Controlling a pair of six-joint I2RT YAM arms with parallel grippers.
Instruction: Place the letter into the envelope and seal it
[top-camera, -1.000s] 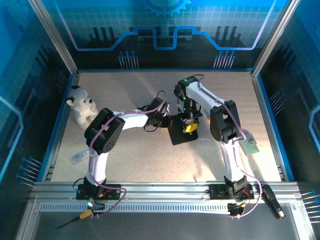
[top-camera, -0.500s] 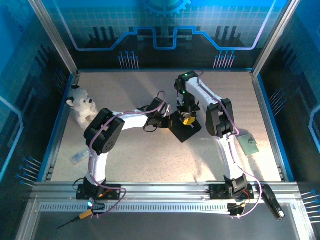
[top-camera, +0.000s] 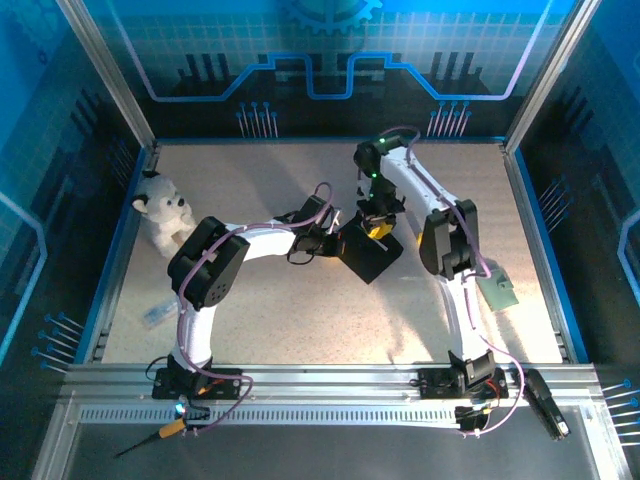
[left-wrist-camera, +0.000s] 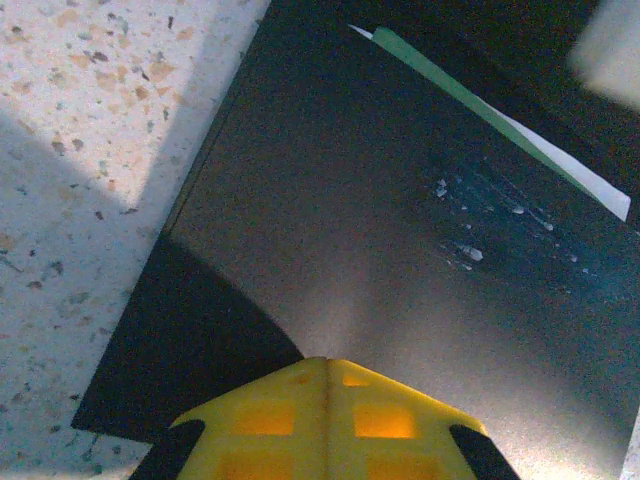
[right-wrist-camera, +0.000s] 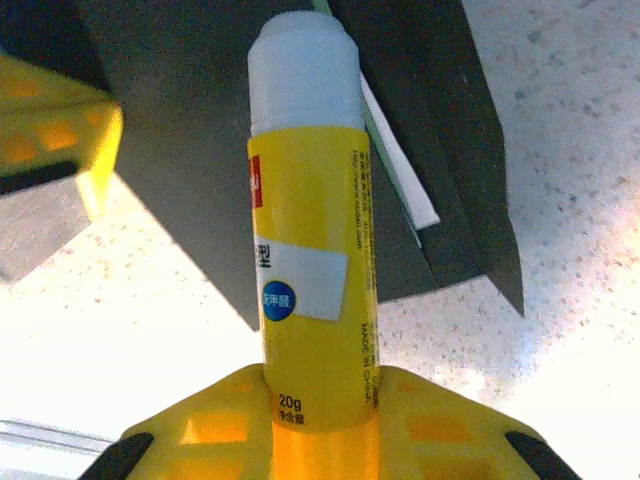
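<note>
The black envelope (top-camera: 368, 256) lies skewed at the table's middle. In the left wrist view the envelope (left-wrist-camera: 380, 230) spreads under my left gripper (left-wrist-camera: 328, 366), whose yellow fingers are pressed together with nothing seen between them, their tips at the envelope's surface. A thin green and white edge of the letter (left-wrist-camera: 500, 125) pokes out at the envelope's far side; the rest is hidden inside. My right gripper (right-wrist-camera: 320, 400) is shut on a yellow glue stick (right-wrist-camera: 310, 230), its white tip over the envelope (right-wrist-camera: 420, 120) next to the letter's edge (right-wrist-camera: 400, 175). From above, the right gripper (top-camera: 378, 226) hangs over the envelope's far corner, the left gripper (top-camera: 337, 241) at its left.
A white plush dog (top-camera: 163, 212) sits at the left edge. A small pale green item (top-camera: 497, 291) lies by the right arm, and a small bluish item (top-camera: 156, 315) near the left rail. Metal posts and rails frame the table.
The envelope has turned and slid slightly away from the arm bases. The right gripper has moved back with the glue stick. The left gripper has stayed put.
</note>
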